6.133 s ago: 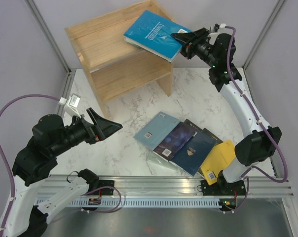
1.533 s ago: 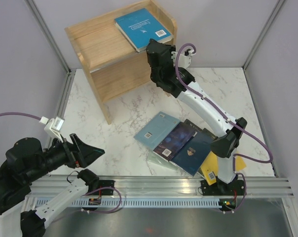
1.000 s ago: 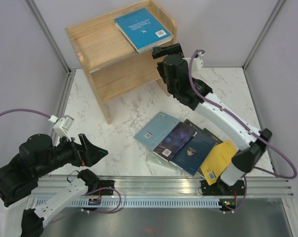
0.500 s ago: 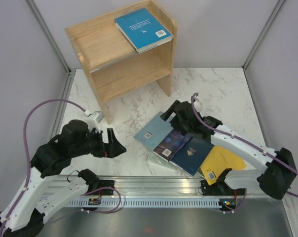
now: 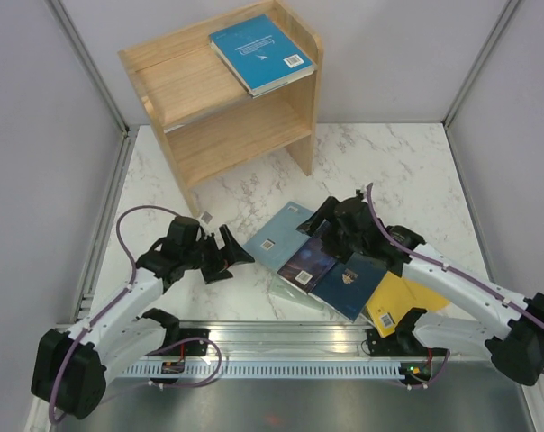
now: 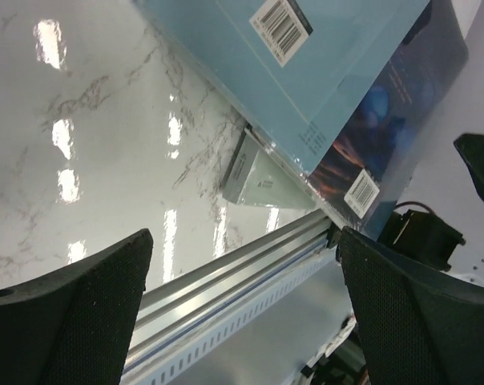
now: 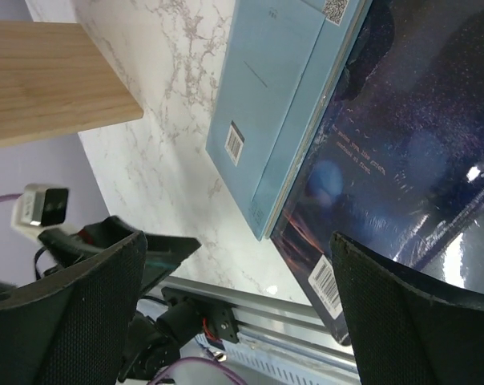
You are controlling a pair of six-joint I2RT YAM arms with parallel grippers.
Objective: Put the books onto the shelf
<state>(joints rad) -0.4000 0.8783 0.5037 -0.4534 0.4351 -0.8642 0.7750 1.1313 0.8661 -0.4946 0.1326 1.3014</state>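
Jaws on both arms are standing wide open, w/ nothing btwn them. L gripper [image 5: 232, 258] is hanging low over the marble table [image 5: 236, 193]. It's pointing at the near-left edge of the fanned pile, w/ bare tabletop showing in front of it. R gripper [image 5: 315, 219] is hovering over the pile's far end, where the pale blue book [image 5: 281, 236] is overlapping the dark purple book [image 5: 313, 259]. Its wrist cam is looking down on that seam. Navy book [image 5: 353, 277] and yellow book [image 5: 400, 295] are lying further toward the R base, and a pale book [image 5: 285, 290] is peeking out underneath. Teal book [image 5: 258, 52] is already lying flat on top of the shelf [image 5: 186, 85]. The rest are waiting on the table, so the task is looking early.

Key relation: pale blue book is apparently sitting topmost, btwn the two grippers, long axis running diagonally from near-left to far-right. R is nearer, approx. above its far end, while L is sitting just beside its near-left corner. Since the book is lying flat, the next pick is prob. needing an edge lifted first.
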